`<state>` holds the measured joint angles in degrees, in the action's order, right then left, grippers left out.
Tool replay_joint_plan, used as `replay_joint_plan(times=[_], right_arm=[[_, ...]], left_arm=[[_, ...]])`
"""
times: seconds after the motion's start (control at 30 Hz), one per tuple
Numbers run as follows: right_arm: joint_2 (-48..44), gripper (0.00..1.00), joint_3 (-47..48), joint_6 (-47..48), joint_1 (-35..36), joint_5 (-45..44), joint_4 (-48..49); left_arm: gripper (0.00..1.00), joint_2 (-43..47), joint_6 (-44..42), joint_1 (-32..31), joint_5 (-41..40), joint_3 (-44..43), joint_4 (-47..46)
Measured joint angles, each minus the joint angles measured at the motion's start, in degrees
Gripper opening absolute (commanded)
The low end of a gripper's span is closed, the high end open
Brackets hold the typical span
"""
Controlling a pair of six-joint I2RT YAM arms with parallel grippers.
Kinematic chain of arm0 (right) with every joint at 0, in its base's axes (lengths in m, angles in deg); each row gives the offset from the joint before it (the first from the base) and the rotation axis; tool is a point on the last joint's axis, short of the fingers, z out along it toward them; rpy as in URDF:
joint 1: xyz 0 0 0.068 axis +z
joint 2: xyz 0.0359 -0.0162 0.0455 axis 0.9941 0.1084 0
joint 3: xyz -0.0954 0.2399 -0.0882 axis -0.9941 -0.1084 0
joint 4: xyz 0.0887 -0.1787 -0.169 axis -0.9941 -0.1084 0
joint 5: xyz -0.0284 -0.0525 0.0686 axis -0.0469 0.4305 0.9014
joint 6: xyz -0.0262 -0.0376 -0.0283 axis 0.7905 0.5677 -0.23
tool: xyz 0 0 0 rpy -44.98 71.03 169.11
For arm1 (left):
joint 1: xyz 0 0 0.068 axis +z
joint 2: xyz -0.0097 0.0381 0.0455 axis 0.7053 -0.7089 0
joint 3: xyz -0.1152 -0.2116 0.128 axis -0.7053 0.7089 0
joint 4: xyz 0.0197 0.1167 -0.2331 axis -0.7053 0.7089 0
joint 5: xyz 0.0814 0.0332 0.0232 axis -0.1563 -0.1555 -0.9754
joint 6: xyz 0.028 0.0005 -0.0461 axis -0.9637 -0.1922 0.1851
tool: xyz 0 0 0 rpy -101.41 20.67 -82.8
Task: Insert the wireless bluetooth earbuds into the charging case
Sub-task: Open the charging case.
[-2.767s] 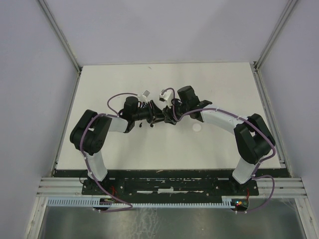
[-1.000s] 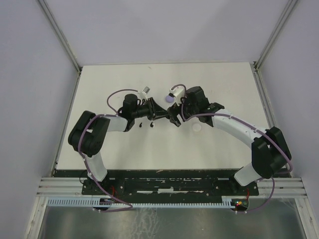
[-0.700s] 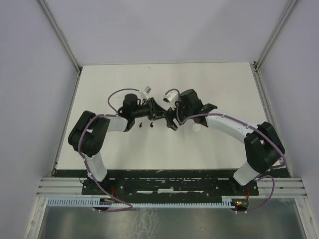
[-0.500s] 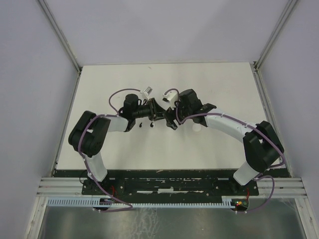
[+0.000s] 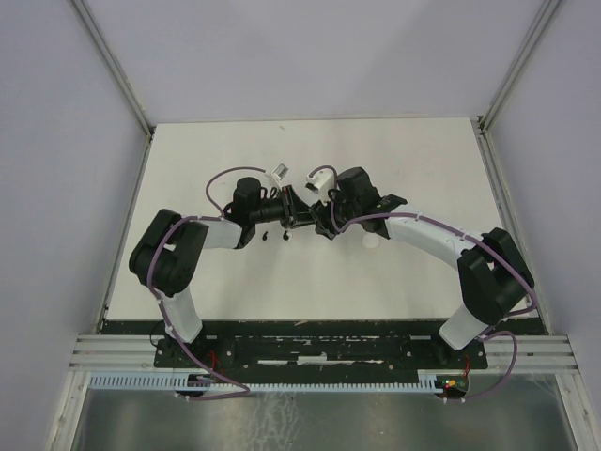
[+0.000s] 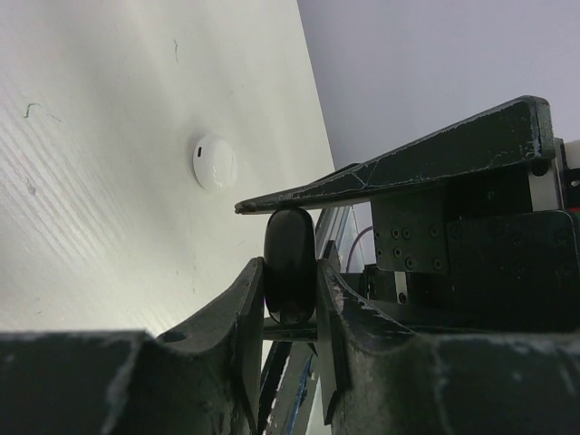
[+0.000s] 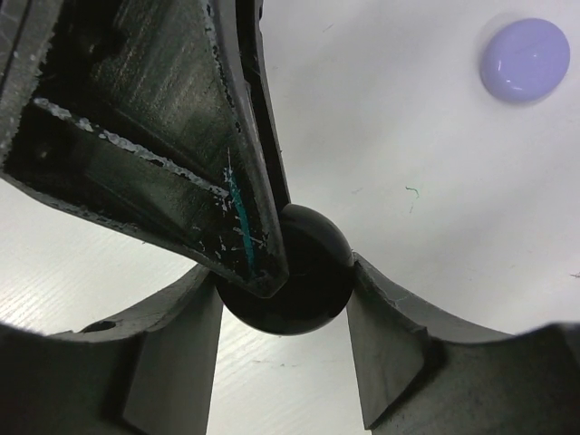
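Seemingly, black case (image 6: 290, 243) within left claw (image 6: 290, 268)

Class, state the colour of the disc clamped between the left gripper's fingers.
Black; the disc shows best in the left wrist view.

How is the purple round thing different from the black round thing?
The lilac disc is pale purple; the black disc is black. The lilac disc lies flat on the table, untouched; the black disc is pinched between the fingers of both the right hand and the left hand. Both are round, smooth and shiny.
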<state>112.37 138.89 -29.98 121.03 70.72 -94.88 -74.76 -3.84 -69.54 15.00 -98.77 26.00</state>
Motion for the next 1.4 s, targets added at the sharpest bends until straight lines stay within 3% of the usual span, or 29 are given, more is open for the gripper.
replay_joint_plan(times=[0.23, 0.4, 0.6, 0.93, 0.97, 1.03, 1.27, 1.4], right_arm=[[0.0, 0.38, 0.0, 0.0, 0.0, -0.5, 0.0], [0.0, 0.37, 0.0, -0.1, 0.0, -1.2, 0.0], [0.0, 0.37, 0.0, -0.2, 0.0, -1.4, 0.5], [0.0, 0.38, 0.0, -0.2, 0.0, -1.4, 0.4], [0.0, 0.44, 0.0, -0.3, 0.0, -1.4, 0.4], [0.0, 0.68, 0.0, -0.4, 0.0, -1.5, 0.4], [-0.4, 0.95, 0.0, -1.8, 0.0, -4.2, 0.5], [-5.1, 1.00, -0.7, -3.5, 0.0, -9.3, 0.3]], left_arm=[[0.45, 0.2, 0.0, -0.1, -1.1, 0.0, 0.3], [0.46, 1.7, -0.1, -0.1, -3.0, 0.0, 2.0], [0.38, 3.2, -0.1, -0.1, -4.8, 0.5, 2.9], [0.17, 3.2, -0.1, -0.1, -5.5, 0.9, 3.1], [0.15, 3.2, -0.1, -0.1, -5.5, 0.9, 3.1], [0.12, 3.2, -0.1, -0.1, -5.5, 0.9, 3.1], [0.10, 3.2, -0.1, -0.1, -5.9, 0.9, 3.1], [0.09, 3.0, -0.1, 0.0, -6.0, 0.9, 3.0]])
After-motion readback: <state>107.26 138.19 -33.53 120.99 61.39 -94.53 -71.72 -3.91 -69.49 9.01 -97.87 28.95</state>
